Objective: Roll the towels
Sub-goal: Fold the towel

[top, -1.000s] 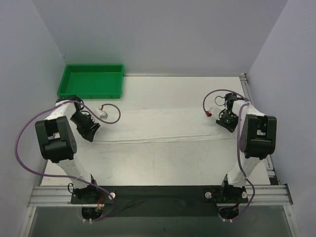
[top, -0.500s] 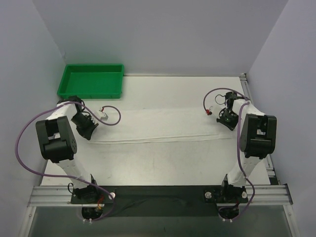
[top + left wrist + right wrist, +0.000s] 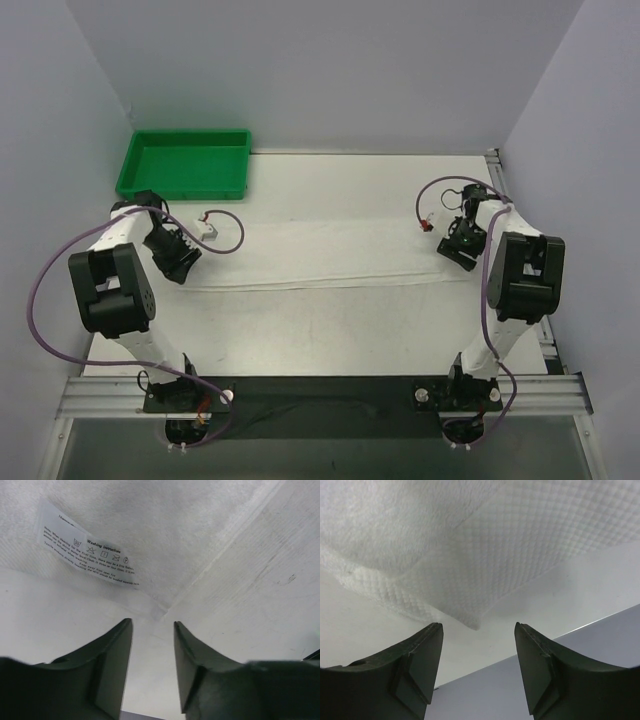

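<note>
towel: white terry cloth (image 3: 320, 255), lying flat as one long band across the middle of the top view and running from one gripper to the other.
left gripper: (image 3: 178, 262) low over the band's left end, at middle left of the top view. in its own wrist view (image 3: 152, 625) the jaws stand a narrow gap apart with nothing between them.
left end of towel: the cloth (image 3: 150, 530) fills the upper part of the left wrist view. a hemmed corner points down toward the gap between the jaws (contact cannot be confirmed).
care label: white tag with printed washing symbols (image 3: 87, 550), lying on the cloth at upper left of the left wrist view.
right gripper: (image 3: 458, 248) at the band's right end, at middle right of the top view. in its wrist view (image 3: 479, 627) the jaws are spread wide and empty.
right end of towel: waffle-textured cloth (image 3: 495, 545) with a corner just above the gap between the jaws.
table: pale surface (image 3: 330, 330), bare below the band.
tray: green (image 3: 185, 165), at upper left of the top view, apart from the towel.
</note>
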Tool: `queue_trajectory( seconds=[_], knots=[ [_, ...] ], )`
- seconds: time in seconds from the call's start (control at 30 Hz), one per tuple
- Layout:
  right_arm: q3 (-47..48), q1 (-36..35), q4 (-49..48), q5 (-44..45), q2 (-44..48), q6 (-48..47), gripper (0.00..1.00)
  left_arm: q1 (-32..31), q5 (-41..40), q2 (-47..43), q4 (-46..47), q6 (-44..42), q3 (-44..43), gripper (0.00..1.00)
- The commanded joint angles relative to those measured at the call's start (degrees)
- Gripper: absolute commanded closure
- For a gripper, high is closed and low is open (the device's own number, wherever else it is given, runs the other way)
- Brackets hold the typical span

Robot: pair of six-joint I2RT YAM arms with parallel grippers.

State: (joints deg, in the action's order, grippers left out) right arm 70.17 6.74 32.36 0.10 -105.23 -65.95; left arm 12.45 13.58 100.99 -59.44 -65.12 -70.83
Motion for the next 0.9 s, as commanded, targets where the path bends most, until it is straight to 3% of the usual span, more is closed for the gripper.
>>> queue_trajectory(
  seconds=[0.0, 0.6, 0.87],
  knots=[
    [-1.09, 1.17, 3.5, -1.68, 4.07, -2.77, 0.4, -0.23, 2.5, -2.99, -1.03, -1.06, -0.98, 0.43],
    [-4.08, 0.82, -3.44, 1.31, -0.42, -6.55, 0.52, -0.05, 3.64, -3.43, -1.91, 0.08, -0.63, 0.41],
    [-7.15, 0.9, -3.44, 0.34, 2.75, -9.9, 0.41, 0.03, 4.17, -3.17, -2.08, 0.35, -0.98, 0.41]
  ],
)
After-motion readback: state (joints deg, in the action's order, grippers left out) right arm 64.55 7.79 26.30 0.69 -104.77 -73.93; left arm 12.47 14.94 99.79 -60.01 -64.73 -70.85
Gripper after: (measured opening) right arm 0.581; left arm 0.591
